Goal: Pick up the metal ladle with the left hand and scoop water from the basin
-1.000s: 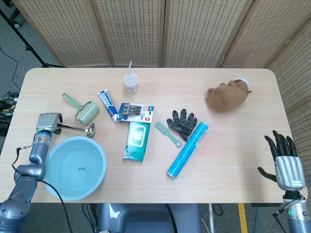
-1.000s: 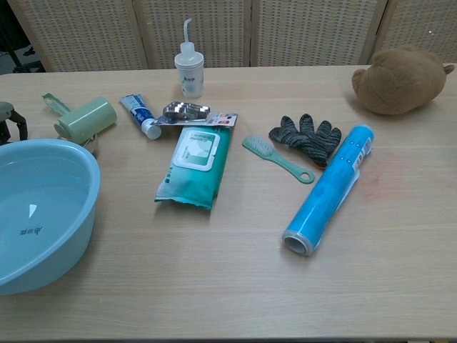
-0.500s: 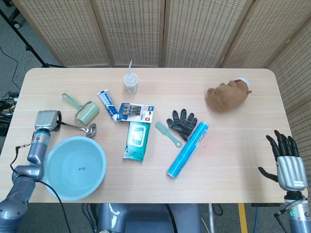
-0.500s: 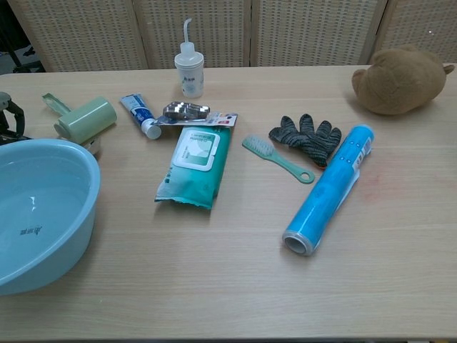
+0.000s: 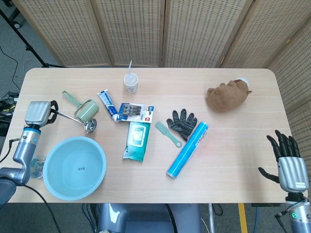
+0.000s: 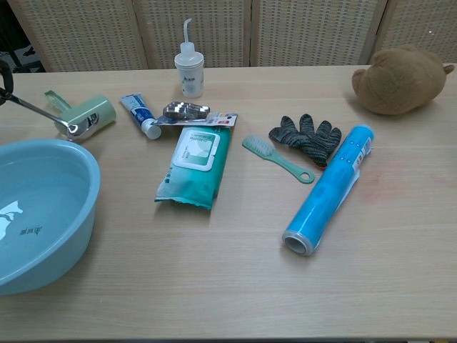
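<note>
A light wooden table (image 5: 233, 160) seen from above, with the robot's left hand (image 5: 38, 113) raised above the table's left edge, its fingers closed around the handle of the metal ladle (image 5: 73, 120). A second ago the ladle lay flat by the far rim of the basin with the hand resting at its handle; now it has been lifted, handle high and bowl hanging down, so the bowl sits just beyond the far rim of the pale blue basin (image 5: 99, 167) and close to the green lint roller (image 5: 83, 109). The basin sits at the near left corner, water rippling inside in the chest view. The pick-up looks done; the scoop itself is still to come, and the bowl probably needs to swing back over the rim and dip. The right hand (image 5: 287, 162) hovers off the near right corner, fingers spread, holding nothing.
</note>
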`<state>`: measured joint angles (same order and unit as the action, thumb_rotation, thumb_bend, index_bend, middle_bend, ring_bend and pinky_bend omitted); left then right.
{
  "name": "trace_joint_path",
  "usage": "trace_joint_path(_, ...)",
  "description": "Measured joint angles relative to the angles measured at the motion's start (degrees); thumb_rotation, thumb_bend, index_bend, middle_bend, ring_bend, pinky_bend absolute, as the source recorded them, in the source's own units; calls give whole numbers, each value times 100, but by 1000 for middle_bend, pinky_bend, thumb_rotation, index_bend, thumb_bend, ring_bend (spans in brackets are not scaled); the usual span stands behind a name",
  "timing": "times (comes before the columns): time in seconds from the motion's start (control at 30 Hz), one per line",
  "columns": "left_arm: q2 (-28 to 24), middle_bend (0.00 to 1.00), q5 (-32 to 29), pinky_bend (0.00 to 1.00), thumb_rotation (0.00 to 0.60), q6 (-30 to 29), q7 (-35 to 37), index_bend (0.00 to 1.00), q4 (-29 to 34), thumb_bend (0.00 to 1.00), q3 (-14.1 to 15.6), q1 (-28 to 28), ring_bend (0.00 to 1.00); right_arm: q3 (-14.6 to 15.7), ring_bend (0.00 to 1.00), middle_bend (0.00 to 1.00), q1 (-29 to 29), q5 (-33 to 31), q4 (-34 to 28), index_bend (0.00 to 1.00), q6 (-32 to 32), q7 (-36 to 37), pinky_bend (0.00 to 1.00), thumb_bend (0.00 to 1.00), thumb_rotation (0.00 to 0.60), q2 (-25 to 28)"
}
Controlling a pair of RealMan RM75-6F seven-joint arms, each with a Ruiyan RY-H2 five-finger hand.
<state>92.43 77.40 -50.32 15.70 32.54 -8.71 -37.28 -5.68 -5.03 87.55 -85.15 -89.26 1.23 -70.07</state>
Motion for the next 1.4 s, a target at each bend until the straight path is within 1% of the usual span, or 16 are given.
trace_joint_path(0.27,-1006,924,80,801,600,-731,-337,886,1684,608,-35,307,810,-12,0,0,25,30,-105,95,-66,72,0,0,600,79)
trace_joint_path(0.43,-1770,924,278,801,600,-1469,-528,889,2874,604,12,642,810,5,0,0,46,83,-185,95,-107,108,0,0,600,134)
trace_joint_path(0.5,-2113,924,392,801,600,-1700,-608,890,3338,601,69,791,810,14,0,0,53,107,-215,95,-120,122,0,0,600,153)
trace_joint_path(0.57,-2400,924,524,801,600,-1846,-686,890,3671,598,152,907,810,21,0,0,60,125,-238,95,-135,132,0,0,600,170)
trace_joint_path(0.63,-2674,924,705,801,600,-1912,-753,890,3947,597,298,1003,810,23,0,0,66,135,-254,95,-146,134,0,0,600,182)
trace_joint_path(0.73,-2948,924,929,801,600,-1854,-856,890,4162,597,522,1055,810,26,0,0,70,144,-273,95,-152,139,0,0,600,192)
trace_joint_path(0.9,-3174,924,1045,801,600,-1534,-1243,890,4399,597,738,1050,810,30,0,0,71,161,-294,95,-154,145,0,0,600,204)
trace_joint_path(1.03,-3183,924,1053,801,600,-1275,-1711,891,4491,599,824,993,810,40,0,0,66,168,-293,95,-135,126,0,0,600,203)
trace_joint_path(1.23,-3176,925,1085,801,600,-893,-2178,897,4794,603,919,839,810,25,0,0,64,126,-292,95,-115,99,0,0,600,194)
trace_joint_path(1.33,-3204,925,1035,801,600,-688,-2738,898,5018,604,940,751,810,14,0,0,65,89,-305,95,-98,90,0,0,600,197)
trace_joint_path(1.4,-3222,925,904,802,600,-513,-3276,899,5241,603,933,686,810,6,0,0,67,71,-316,95,-96,96,0,0,600,205)
